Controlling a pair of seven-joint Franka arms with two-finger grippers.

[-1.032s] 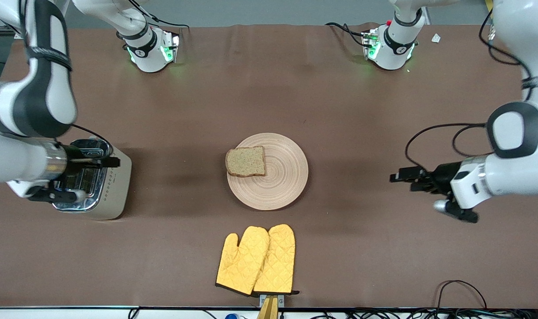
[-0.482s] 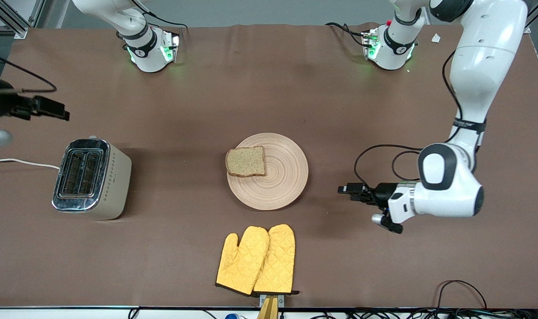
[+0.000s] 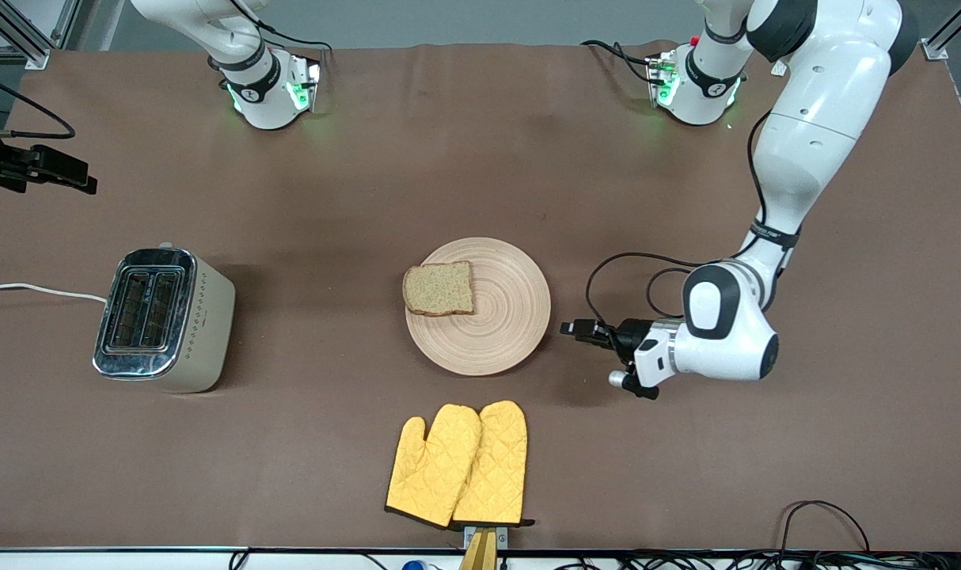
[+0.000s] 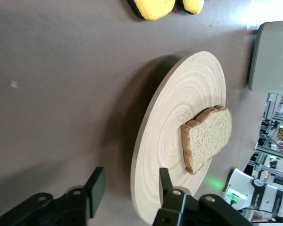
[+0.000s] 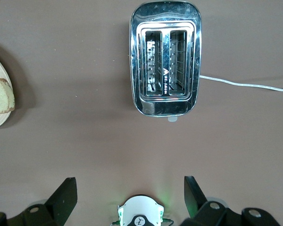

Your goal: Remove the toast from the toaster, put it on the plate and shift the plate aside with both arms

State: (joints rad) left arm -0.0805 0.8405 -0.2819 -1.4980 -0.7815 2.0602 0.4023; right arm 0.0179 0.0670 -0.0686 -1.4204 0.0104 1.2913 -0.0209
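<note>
The toast (image 3: 439, 289) lies flat on the round beige plate (image 3: 504, 317) at mid-table, on the plate's side toward the right arm's end. My left gripper (image 3: 569, 327) is open and empty, low at the table, just off the plate's rim toward the left arm's end. In the left wrist view, my left gripper (image 4: 130, 181) points at the rim of the plate (image 4: 179, 108), with the toast (image 4: 207, 136) on it. My right gripper (image 3: 69, 176) is open and empty, up in the air at the right arm's end. In the right wrist view, my right gripper (image 5: 129, 186) looks down on the toaster.
An empty two-slot toaster (image 3: 164, 321) stands toward the right arm's end, its white cord (image 3: 37, 289) running off the table; it also shows in the right wrist view (image 5: 164, 59). Two yellow oven mitts (image 3: 458, 463) lie nearer to the front camera than the plate.
My left arm has swung in low toward the plate, stopping just short of its rim. My right arm has lifted off the toaster and pulled away toward its end of the table.
</note>
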